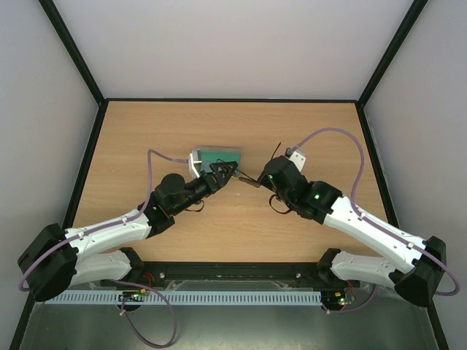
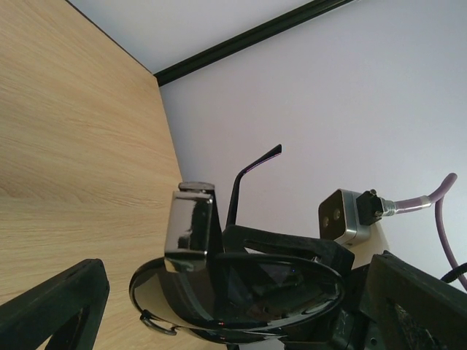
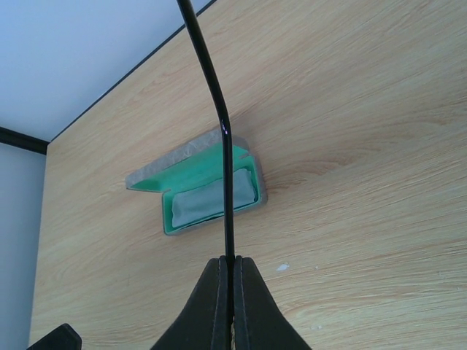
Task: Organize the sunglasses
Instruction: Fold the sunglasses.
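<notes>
Two black grippers are seen nose to nose above the pale wood-grain table point(image 1: 139, 138); the sunglasses point(image 1: 249, 180) are held off its surface between them, just right of the grey rectangular case point(image 1: 211, 155). The right gripper point(image 3: 232, 273) is pinched tight on one slim, curved temple arm, its tapered fingers point(image 3: 208, 306) pressed together. The left gripper point(image 1: 224, 173) is spread wide; a glossy, rounded dark lens is framed between its fingers point(image 2: 55, 306), and contact cannot be told. A pale cloth point(image 3: 211, 202) lying in the case's green lining is shown only from the right wrist; the lens's mirror sheen is revealed only from the left wrist.
</notes>
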{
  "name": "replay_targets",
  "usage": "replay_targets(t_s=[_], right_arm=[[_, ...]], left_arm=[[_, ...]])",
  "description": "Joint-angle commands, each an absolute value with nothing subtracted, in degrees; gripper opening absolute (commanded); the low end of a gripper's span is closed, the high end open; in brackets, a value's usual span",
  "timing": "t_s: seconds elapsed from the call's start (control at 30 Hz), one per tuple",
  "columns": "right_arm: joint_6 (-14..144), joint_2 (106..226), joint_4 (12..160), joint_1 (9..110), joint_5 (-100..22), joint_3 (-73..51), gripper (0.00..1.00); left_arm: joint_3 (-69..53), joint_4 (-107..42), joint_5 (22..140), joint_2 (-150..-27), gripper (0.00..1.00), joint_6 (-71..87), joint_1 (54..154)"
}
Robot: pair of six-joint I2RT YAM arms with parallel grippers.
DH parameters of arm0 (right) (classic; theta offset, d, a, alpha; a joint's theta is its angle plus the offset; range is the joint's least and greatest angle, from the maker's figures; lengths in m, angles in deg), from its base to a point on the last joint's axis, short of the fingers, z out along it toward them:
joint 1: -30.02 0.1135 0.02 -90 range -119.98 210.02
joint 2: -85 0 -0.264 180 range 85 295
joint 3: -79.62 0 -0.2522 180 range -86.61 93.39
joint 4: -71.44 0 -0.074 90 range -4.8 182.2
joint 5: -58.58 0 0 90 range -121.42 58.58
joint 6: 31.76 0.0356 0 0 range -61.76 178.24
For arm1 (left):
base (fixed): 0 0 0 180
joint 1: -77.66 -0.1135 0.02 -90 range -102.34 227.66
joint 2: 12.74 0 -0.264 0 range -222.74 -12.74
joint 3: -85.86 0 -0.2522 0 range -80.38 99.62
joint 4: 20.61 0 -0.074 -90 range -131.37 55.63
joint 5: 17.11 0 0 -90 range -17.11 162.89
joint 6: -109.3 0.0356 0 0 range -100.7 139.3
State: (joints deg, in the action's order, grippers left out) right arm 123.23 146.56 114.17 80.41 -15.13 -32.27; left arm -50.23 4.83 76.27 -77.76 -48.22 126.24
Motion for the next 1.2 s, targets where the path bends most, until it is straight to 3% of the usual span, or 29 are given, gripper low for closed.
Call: replay_targets(t_s=[0.0,0.27,0.8,1.03,1.17], right_arm=[[124.33,146.54,112.27,80.71,-14.93,-33.05,0.01],[124.42,146.61,111.74,80.68,-15.44,-33.53,0.01],[124.51,146.78,111.34,80.71,-15.67,-33.97,0.01],[124.43,147.14,111.19,80.66,-15.87,-33.91,0.01],[124.42,147.36,111.04,80.67,-16.03,-33.92,0.01]], left_arm=[[-48.92,7.69,75.01,-78.04,1.0,-47.76,126.07],[-48.92,8.36,75.09,-78.66,0.99,-48.1,126.03],[-48.83,7.8,76.01,-79.37,0.78,-48.59,125.76],[-48.56,6.73,75.81,-79.46,0.77,-48.48,125.74],[-48.48,6.28,75.79,-79.52,0.71,-48.44,125.73]])
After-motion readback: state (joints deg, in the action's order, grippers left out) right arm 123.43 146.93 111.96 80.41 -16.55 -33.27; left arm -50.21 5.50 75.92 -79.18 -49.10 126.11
